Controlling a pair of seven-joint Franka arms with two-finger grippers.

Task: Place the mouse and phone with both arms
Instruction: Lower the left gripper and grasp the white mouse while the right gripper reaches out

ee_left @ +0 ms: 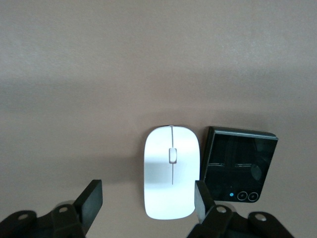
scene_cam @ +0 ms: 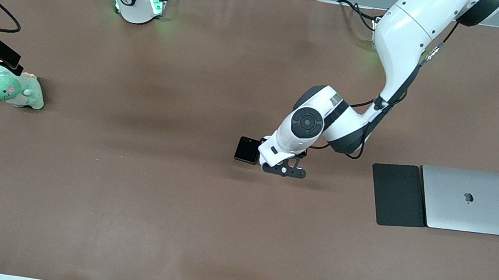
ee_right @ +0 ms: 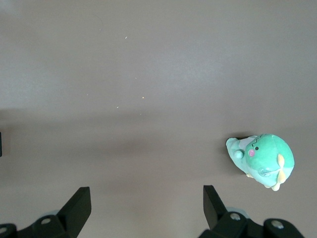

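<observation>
The white mouse (ee_left: 171, 171) lies on the brown table, close beside the black phone (ee_left: 240, 166). In the front view the phone (scene_cam: 247, 149) shows at mid-table, and the mouse is hidden under the left arm's hand. My left gripper (scene_cam: 282, 169) hangs open over the mouse. In its wrist view the left gripper (ee_left: 147, 201) has the mouse's end between its fingers, close to the one on the phone's side. My right gripper (scene_cam: 2, 57) waits open and empty at the right arm's end of the table; its wrist view (ee_right: 146, 203) shows bare table between its fingers.
A green plush toy (scene_cam: 11, 87) sits under the right gripper and also shows in the right wrist view (ee_right: 262, 161). A closed silver laptop (scene_cam: 470, 200) and a dark grey pad (scene_cam: 398, 195) lie side by side toward the left arm's end.
</observation>
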